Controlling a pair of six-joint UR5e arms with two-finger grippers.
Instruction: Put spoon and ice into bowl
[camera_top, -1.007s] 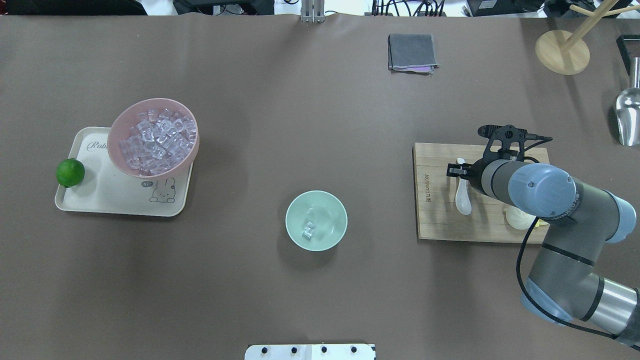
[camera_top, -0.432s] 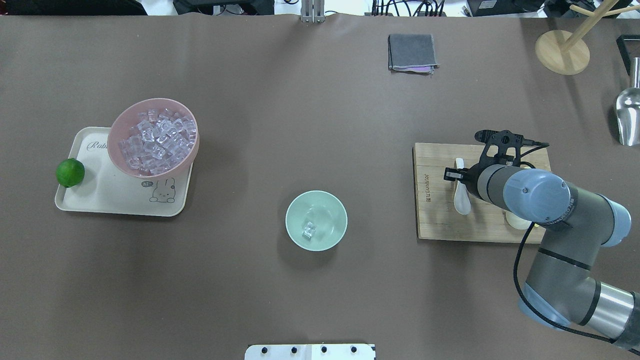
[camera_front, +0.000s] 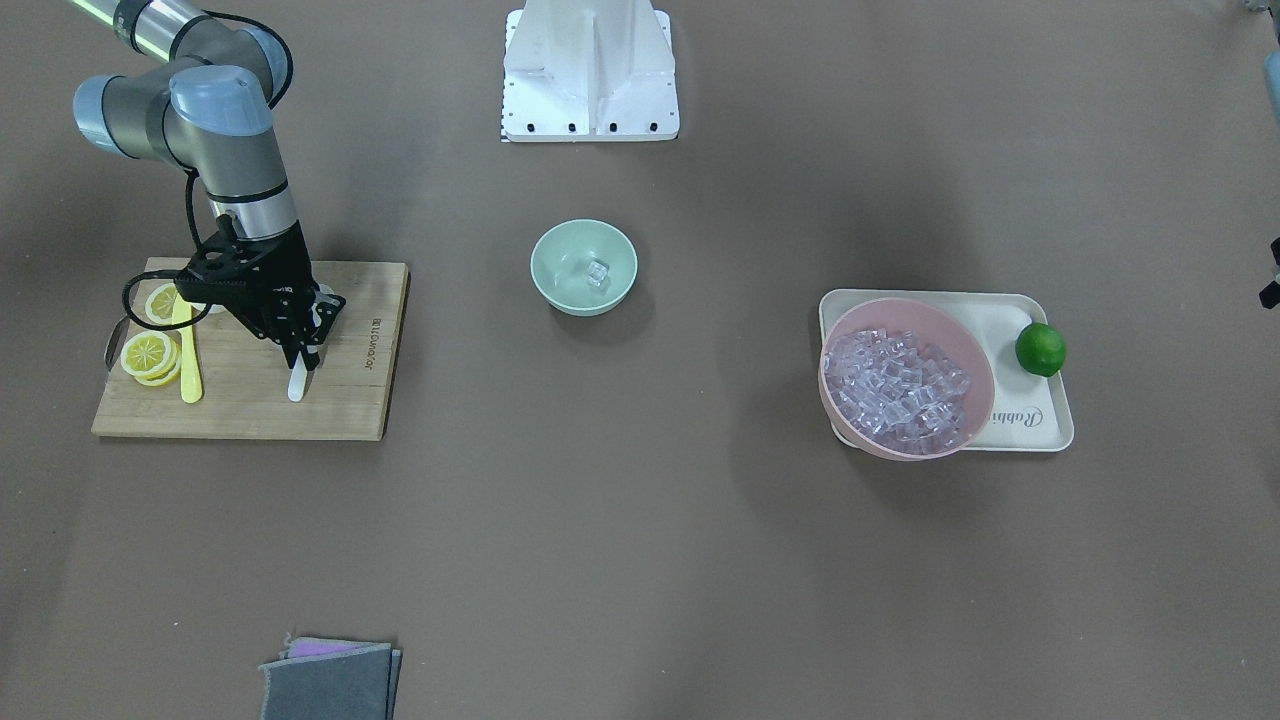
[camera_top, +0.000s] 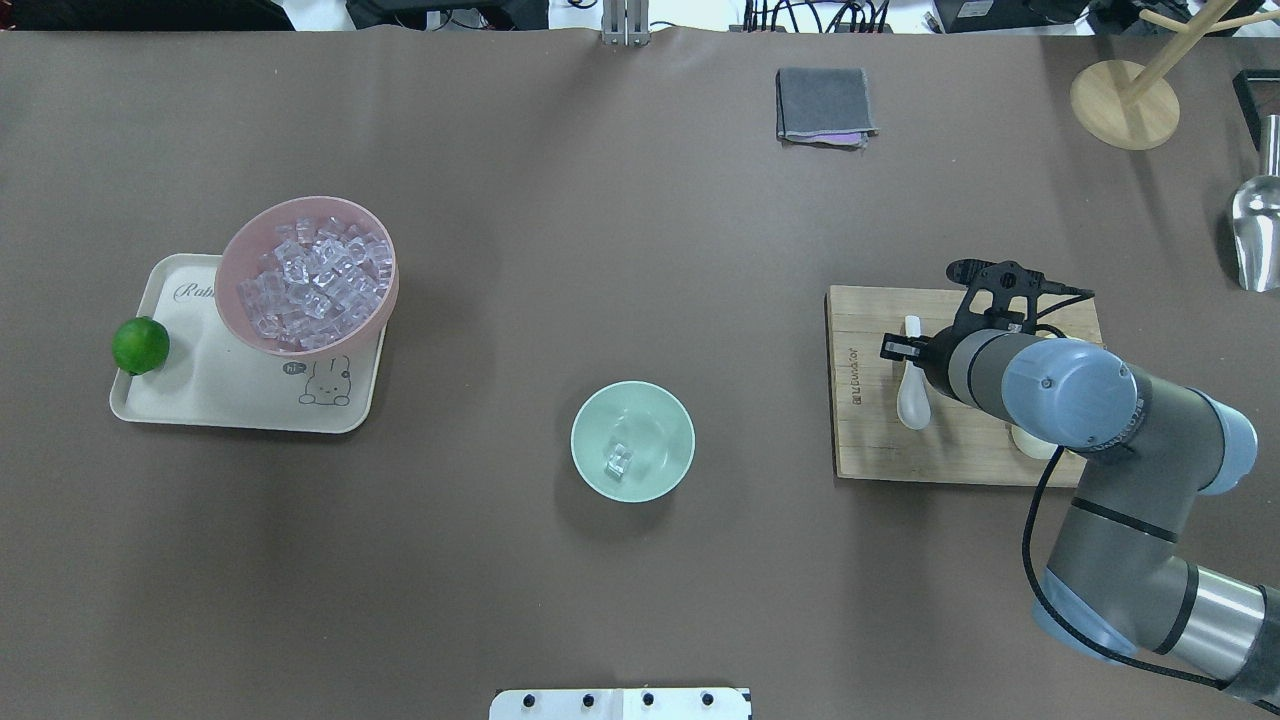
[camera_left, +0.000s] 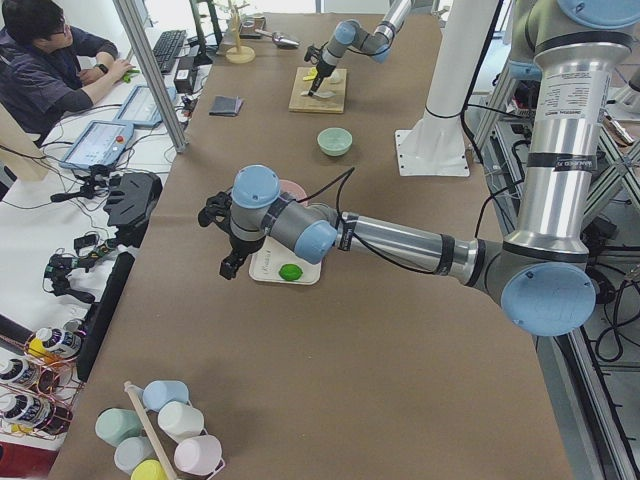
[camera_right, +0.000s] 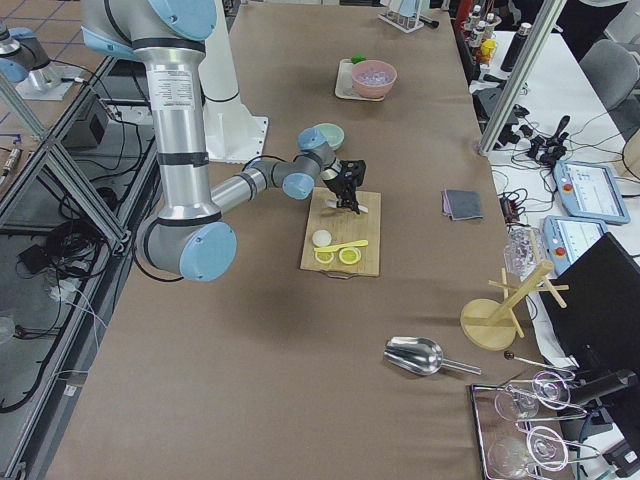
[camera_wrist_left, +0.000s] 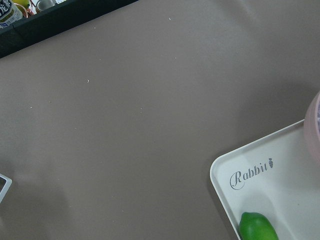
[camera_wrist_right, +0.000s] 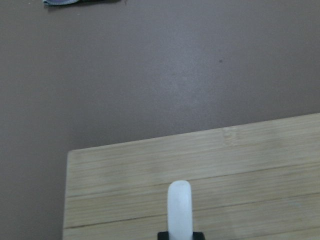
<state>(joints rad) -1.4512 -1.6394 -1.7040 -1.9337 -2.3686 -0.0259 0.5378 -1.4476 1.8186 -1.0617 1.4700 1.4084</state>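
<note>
My right gripper is shut on the handle of the white spoon over the left part of the wooden cutting board. The spoon's scoop points toward the robot. In the right wrist view the handle sticks out from between the fingers above the board. The mint-green bowl stands at the table's middle, left of the board, with one clear ice cube in it. Many more ice cubes fill the pink bowl. My left gripper hovers beyond the tray's outer end; it is open.
Lemon slices and a yellow knife lie on the board's other side. The pink bowl rests on a cream tray with a lime. A grey cloth, a wooden stand and a metal scoop are at the far right.
My right gripper has moved a little to the left across the board, and the spoon has gone with it. The bowl and its ice cube have not moved.
</note>
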